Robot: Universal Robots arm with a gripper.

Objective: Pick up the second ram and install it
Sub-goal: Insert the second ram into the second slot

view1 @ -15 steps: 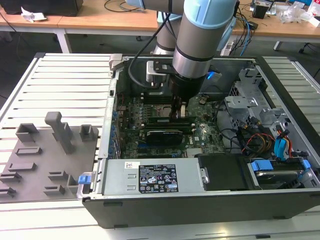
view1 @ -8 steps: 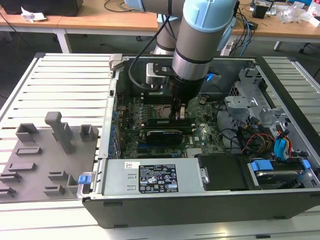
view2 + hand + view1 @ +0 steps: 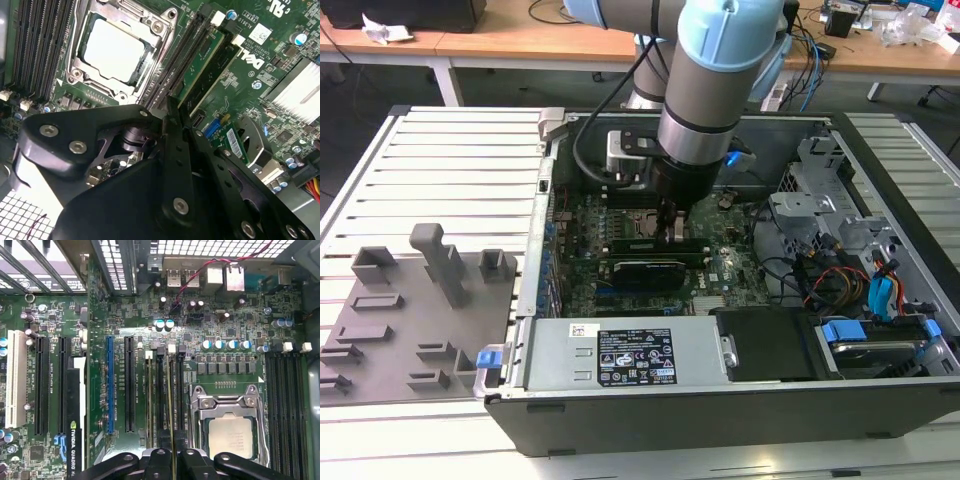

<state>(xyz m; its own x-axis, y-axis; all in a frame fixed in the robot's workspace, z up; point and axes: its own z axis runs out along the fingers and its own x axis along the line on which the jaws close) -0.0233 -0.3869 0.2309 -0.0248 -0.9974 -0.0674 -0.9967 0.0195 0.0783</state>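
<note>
The arm reaches down into the open computer case (image 3: 650, 420), its gripper (image 3: 674, 232) low over the motherboard (image 3: 720, 272), just beside the square metal processor (image 3: 638, 222). In both wrist views the black fingers (image 3: 175, 462) are drawn close together with a thin edge between them — the second ram (image 3: 170, 425), standing on its long edge in line with the black memory slots (image 3: 159, 390) next to the processor socket. Its lower edge appears to sit at or in one slot, though the fingers hide how deep it goes. In the second wrist view another green stick (image 3: 202, 55) already lies seated in a neighbouring slot with its white end clips (image 3: 218, 18) at the far end. On the exterior view's left, the grey plastic tray (image 3: 410, 300) rests on the slatted worktop (image 3: 440, 170) — well apart from the gripper.
</note>
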